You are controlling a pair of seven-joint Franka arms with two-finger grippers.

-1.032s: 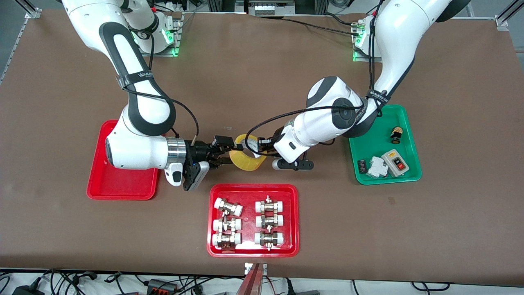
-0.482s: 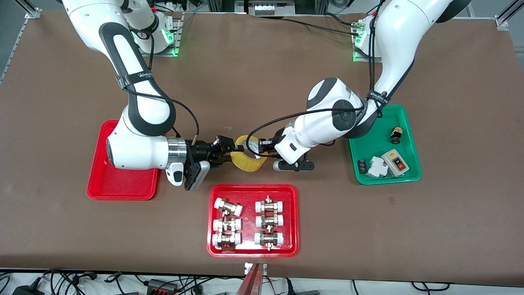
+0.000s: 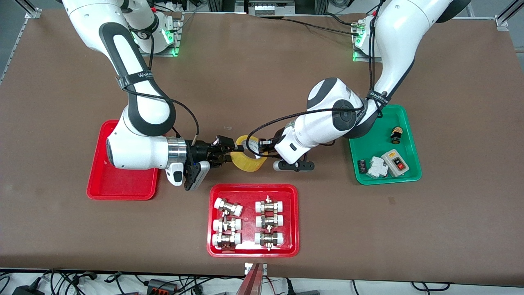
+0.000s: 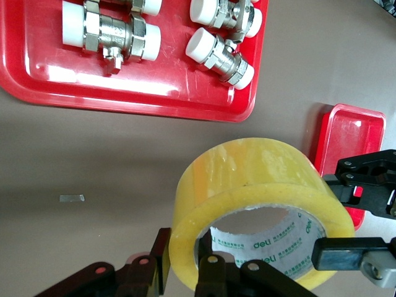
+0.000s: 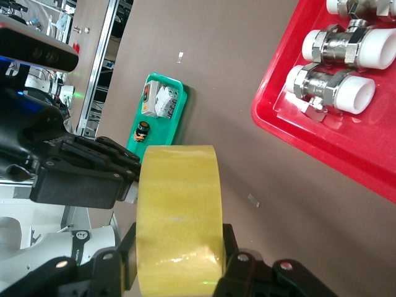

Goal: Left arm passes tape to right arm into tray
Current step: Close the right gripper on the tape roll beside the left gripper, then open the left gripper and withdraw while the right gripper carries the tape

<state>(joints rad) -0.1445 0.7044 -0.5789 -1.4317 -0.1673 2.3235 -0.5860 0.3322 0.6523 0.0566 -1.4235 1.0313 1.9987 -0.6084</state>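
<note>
The yellow tape (image 3: 247, 162) is held in the air over the table's middle, between both grippers. My left gripper (image 3: 258, 147) is shut on the roll's wall, one finger inside the core and one outside, as the left wrist view (image 4: 184, 269) shows. My right gripper (image 3: 228, 154) is shut across the roll's width, a finger on each flat face, as the right wrist view (image 5: 178, 253) shows. The tape shows large in both wrist views (image 4: 260, 179) (image 5: 179, 204). The plain red tray (image 3: 123, 184) lies toward the right arm's end, partly under the right forearm, and also shows in the left wrist view (image 4: 348, 133).
A red tray (image 3: 210, 221) with white-capped metal fittings (image 3: 228, 208) lies nearer to the front camera than the tape. A green tray (image 3: 368, 143) with a switch box (image 3: 395, 162) and small parts lies toward the left arm's end.
My right gripper's fingers have closed onto the tape's flat faces. The left gripper still grips the roll's wall, and the roll has barely moved.
</note>
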